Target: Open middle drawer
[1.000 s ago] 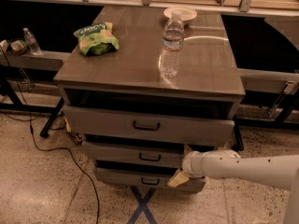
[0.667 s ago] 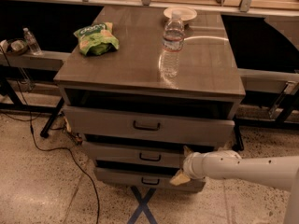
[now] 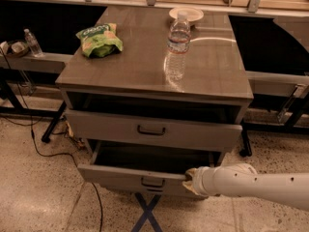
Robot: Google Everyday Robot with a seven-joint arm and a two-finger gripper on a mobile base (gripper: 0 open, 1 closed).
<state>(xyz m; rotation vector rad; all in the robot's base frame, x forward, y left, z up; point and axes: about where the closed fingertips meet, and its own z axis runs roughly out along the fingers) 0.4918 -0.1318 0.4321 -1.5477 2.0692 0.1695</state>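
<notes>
Could slip off the middle drawer (image 3: 116, 177), already drawn out under the top drawer (image 3: 106, 124), by pulling at its front's right end, beside the handle (image 3: 152, 182); could skew it. Holds the gripper (image 3: 192, 180) there, closing on the front's top edge. Reaches in low with the white arm (image 3: 256, 183) from the drawer's right. Could topple the water bottle (image 3: 177, 45) standing above.

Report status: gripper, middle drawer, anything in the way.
Gripper at right end of middle drawer front. Drawer pulled well out, inside showing. Top drawer ajar above, not blocking.
</notes>
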